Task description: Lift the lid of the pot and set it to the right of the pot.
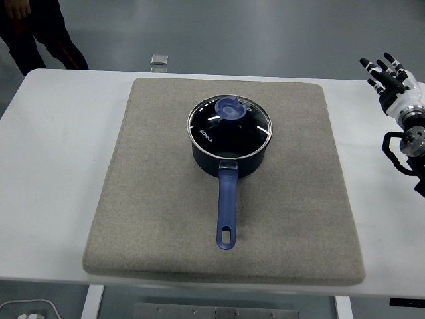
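1. The grey felt mat (159, 219) is spread over the white worktop (53, 166), presumably to cushion and steady the cookware.
2. The saucepan (229, 156) is set at the mat's centre, its blue handle (227, 212) pointed toward the near edge, which leaves the mat on its right bare for the lid.
3. The glass lid (229, 123) is seated on the saucepan, with the blue knob (231, 108) uppermost and unobstructed from above.
4. The right hand (392, 80) is held at the right edge, well apart from the saucepan, fingers spread and nothing gripped; the lift is judged not yet begun.
5. A person's legs (40, 33) are seen beyond the far left corner.
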Robot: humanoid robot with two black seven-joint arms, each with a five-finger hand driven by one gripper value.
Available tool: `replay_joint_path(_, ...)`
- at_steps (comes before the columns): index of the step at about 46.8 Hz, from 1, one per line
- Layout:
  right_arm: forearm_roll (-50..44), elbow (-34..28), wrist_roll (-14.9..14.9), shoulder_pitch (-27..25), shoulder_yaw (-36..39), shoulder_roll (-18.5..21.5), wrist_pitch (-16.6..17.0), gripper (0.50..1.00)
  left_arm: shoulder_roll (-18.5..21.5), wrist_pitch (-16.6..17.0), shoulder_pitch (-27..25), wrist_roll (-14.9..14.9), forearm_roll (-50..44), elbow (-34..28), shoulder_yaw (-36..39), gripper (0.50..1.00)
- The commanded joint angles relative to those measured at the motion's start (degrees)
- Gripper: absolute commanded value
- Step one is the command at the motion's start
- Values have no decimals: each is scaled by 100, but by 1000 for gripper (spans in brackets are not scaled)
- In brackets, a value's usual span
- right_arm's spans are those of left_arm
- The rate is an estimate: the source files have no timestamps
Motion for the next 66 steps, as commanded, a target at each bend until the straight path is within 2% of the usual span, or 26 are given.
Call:
replay_joint_path(1, 10, 0, 0, -10, 1, -20, 10, 946, 0, 0, 0, -1, -1, 0, 0, 1000)
replay_joint_path(31, -16, -17, 17, -54, -16, -28, -69, 946, 0, 0, 0, -1, -1, 0, 0, 1000)
replay_joint_path(37, -60, -17, 9, -27, -25, -116, -254, 946, 0, 0, 0, -1, -1, 0, 0, 1000)
replay_joint_path(44, -69, -17, 0, 8, -34, -143, -254, 946, 0, 0, 0, -1, -1, 0, 0, 1000)
replay_joint_path(59, -333, -17, 9, 175, -34, -248, -193, 944, 0, 0, 0, -1, -1, 0, 0, 1000)
replay_joint_path(66, -824, -52, 26, 219, -34, -266, -166, 944, 0, 0, -9, -1, -1, 0, 0, 1000)
